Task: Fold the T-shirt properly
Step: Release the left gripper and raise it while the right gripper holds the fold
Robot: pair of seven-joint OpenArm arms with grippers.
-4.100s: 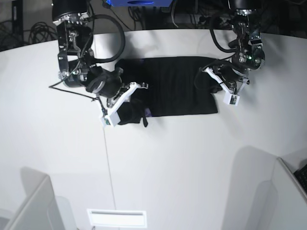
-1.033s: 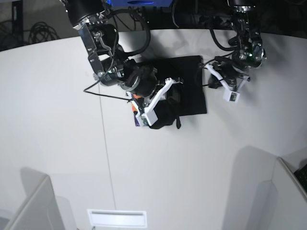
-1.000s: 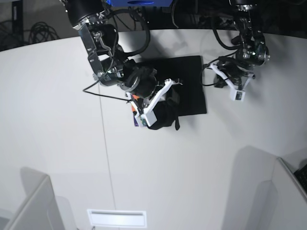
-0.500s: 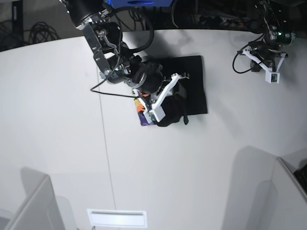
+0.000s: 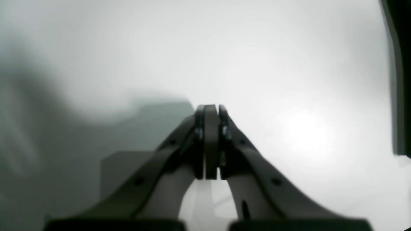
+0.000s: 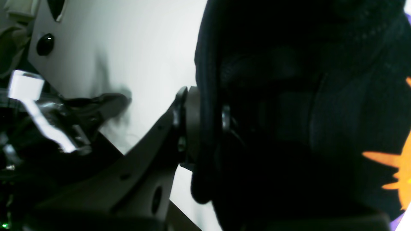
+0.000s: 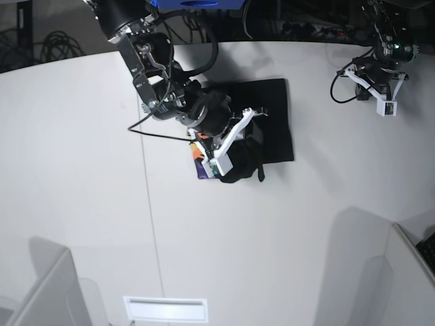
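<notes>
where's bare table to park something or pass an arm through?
Free: the wide table stretch left of the T-shirt, all the near side below it, and the gap between shirt and left claw. Crowded: the shirt's middle, where the right claw pinches cloth.

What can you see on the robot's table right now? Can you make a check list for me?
Surface: white table, with a thin seam line running down it.
Job's things: black T-shirt, partly folded into a compact shape; a bit of orange and purple print shows at its left edge.
Clutter: nothing seen.
Grippers: right gripper shut on a fold of the T-shirt; left gripper shut and holding nothing, away from the shirt over bare table.
Cables: black cable loops beside the right arm; another loops by the left gripper.
Surroundings: grey panels at the bottom corners, dark cables beyond the far table edge.
</notes>
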